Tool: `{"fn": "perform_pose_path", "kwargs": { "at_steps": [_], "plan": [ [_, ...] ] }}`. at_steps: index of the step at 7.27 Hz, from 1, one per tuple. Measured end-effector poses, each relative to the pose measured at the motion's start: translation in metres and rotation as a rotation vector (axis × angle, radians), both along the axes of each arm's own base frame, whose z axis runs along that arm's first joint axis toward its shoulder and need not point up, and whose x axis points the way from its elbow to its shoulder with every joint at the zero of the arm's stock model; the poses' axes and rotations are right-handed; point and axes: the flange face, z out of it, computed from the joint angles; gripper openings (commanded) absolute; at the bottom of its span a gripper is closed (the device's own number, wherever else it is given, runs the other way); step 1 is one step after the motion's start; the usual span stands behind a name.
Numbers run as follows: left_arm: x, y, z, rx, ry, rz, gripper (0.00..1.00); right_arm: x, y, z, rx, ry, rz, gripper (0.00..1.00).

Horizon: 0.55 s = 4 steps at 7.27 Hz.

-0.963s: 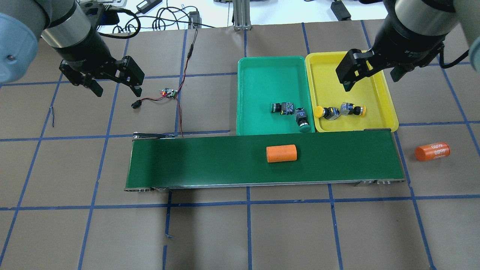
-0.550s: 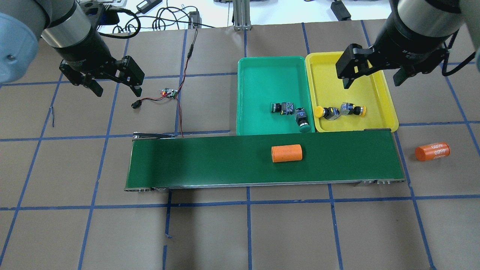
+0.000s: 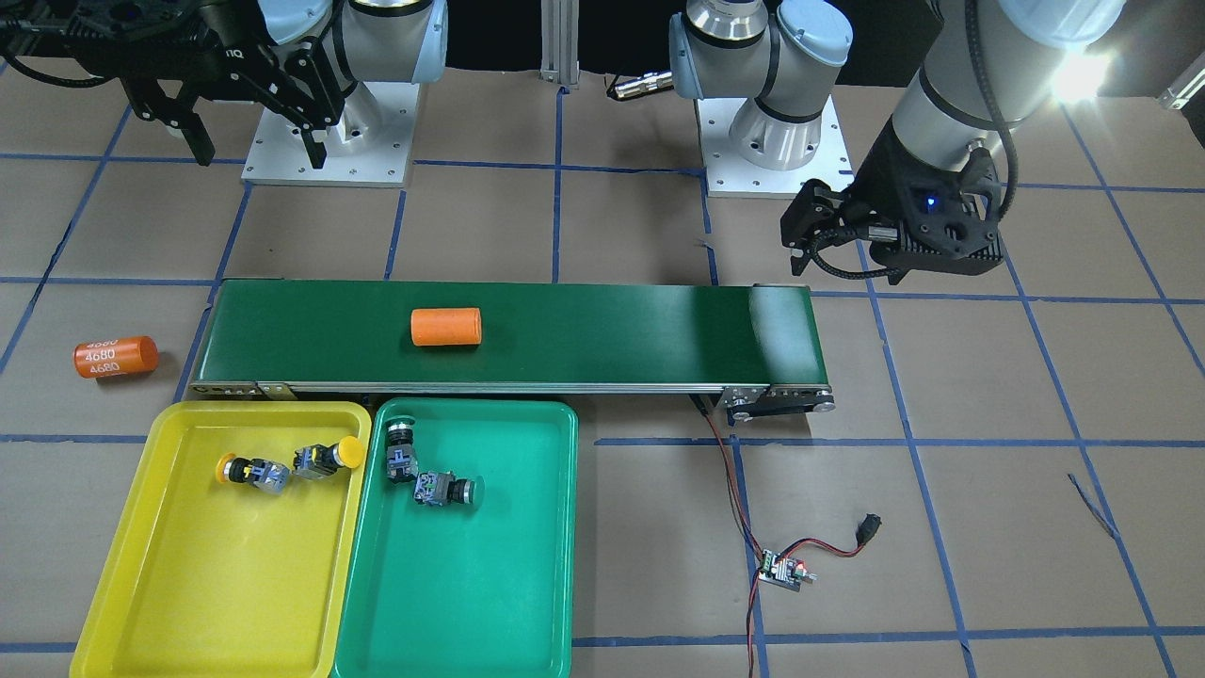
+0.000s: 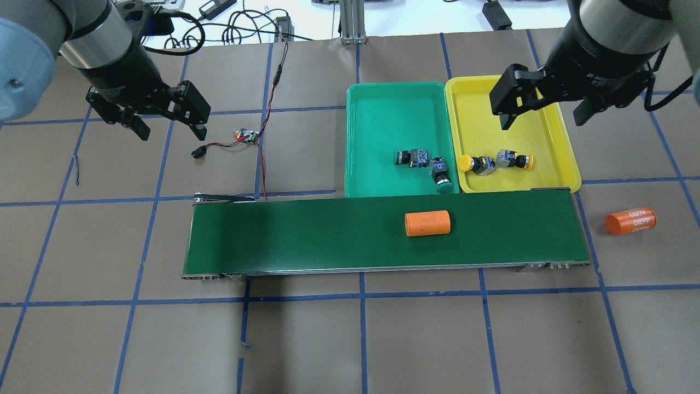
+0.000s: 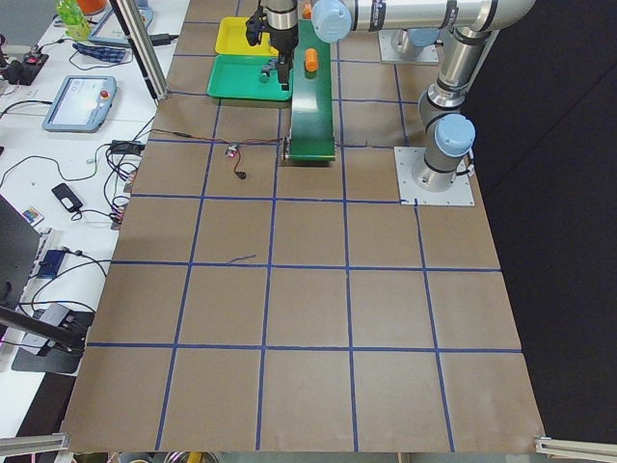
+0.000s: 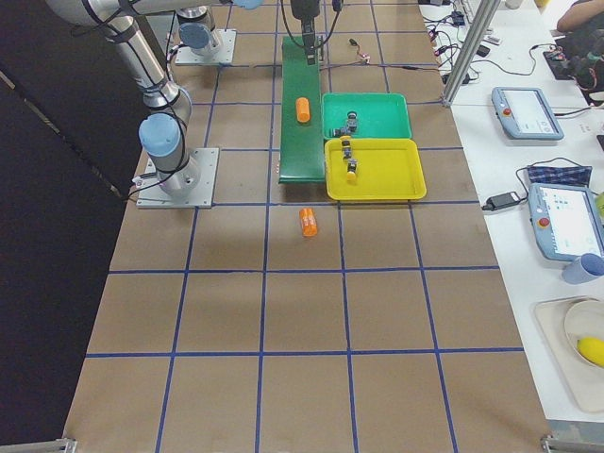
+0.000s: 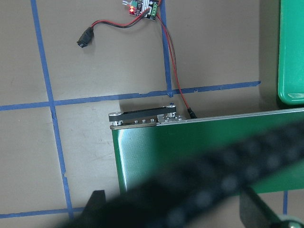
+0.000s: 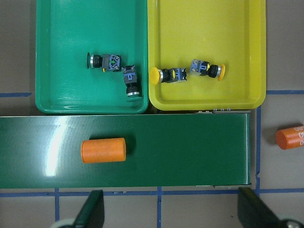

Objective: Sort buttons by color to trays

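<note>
Orange cylinder moved rightward; right fingers spread, empty.

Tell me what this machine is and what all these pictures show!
It is a robot with two arms at a table. Each arm ends in a two-finger tool for picking things up. The left tool and right tool are both open and hold nothing. Some pictures come from cameras above and beside the table, two from cameras on the wrists. On the table lie a green tray with two green buttons, a yellow tray with two yellow buttons, a dark-green belt carrying one orange cylinder, a second cylinder off its end, and a small circuit board with wires.
</note>
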Motion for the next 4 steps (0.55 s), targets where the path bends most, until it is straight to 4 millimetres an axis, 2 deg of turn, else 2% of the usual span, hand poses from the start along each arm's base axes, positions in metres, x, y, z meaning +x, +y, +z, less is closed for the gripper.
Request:
{"fn": "perform_pose_path", "kwargs": {
  "at_steps": [4],
  "plan": [
    [0.0, -0.0004, -0.0003, 0.0, 0.0, 0.0, 1.0, 0.0, 0.0003, -0.0077, 0.018, 0.0, 0.001, 1.0]
  ]
}}
